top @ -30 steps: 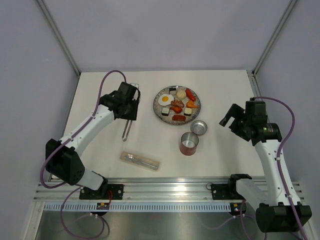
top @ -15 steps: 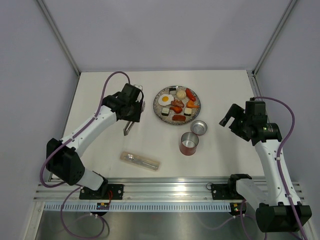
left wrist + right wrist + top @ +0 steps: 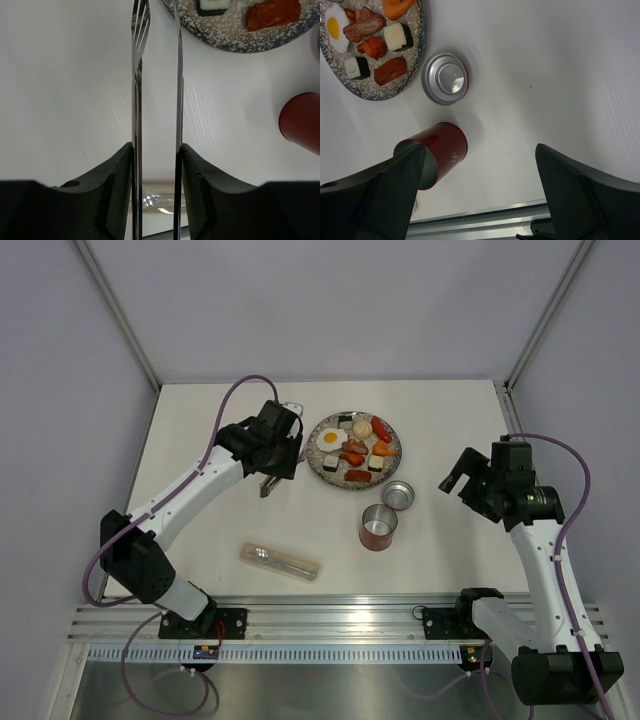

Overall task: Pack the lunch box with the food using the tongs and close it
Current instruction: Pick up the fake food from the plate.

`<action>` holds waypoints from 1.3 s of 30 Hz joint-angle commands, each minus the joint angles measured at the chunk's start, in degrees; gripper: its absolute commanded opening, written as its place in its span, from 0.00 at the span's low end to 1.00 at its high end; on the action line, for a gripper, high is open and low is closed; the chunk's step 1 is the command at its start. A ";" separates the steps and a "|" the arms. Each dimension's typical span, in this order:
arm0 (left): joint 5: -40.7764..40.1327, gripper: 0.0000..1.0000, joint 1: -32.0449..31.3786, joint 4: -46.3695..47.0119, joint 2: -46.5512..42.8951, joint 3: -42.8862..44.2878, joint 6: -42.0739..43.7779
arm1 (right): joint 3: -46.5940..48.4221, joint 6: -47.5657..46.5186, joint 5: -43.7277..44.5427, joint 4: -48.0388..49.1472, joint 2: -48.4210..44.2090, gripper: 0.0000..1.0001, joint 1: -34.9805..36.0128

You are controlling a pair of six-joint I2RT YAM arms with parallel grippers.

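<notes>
My left gripper [image 3: 272, 462] [image 3: 157, 150] is shut on the silver tongs [image 3: 267, 486] [image 3: 136, 75], whose two arms stand slightly apart and point at the table just left of the speckled plate [image 3: 313, 454] [image 3: 235, 41]. The food lies on the plate: a fried egg [image 3: 331, 439] [image 3: 334, 25], sausages [image 3: 274, 13] [image 3: 390, 71], sushi blocks [image 3: 212, 6] and orange shrimp. The red lunch box [image 3: 378, 527] [image 3: 437, 152] [image 3: 302, 122] stands open below the plate. Its lid [image 3: 399, 495] [image 3: 445, 78] lies beside it, metal side up. My right gripper [image 3: 453, 476] [image 3: 480, 147] hangs open and empty, right of the lunch box.
A clear plastic case [image 3: 280, 561] with cutlery inside lies near the front edge, left of the lunch box. A metal rail [image 3: 340, 625] runs along the near edge. Grey walls enclose the table on three sides.
My left arm has carried the tongs to the right, closer to the plate's left rim. The right arm has not moved.
</notes>
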 commanded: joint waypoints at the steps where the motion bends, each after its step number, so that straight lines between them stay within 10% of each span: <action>1: 1.19 0.44 -1.55 1.99 1.06 4.63 -0.05 | 2.82 -0.71 0.23 -0.75 -1.13 0.99 0.19; 39: 0.76 0.54 -6.12 4.18 17.32 14.56 -0.67 | 3.17 -1.07 -0.13 -1.46 -0.61 0.99 0.10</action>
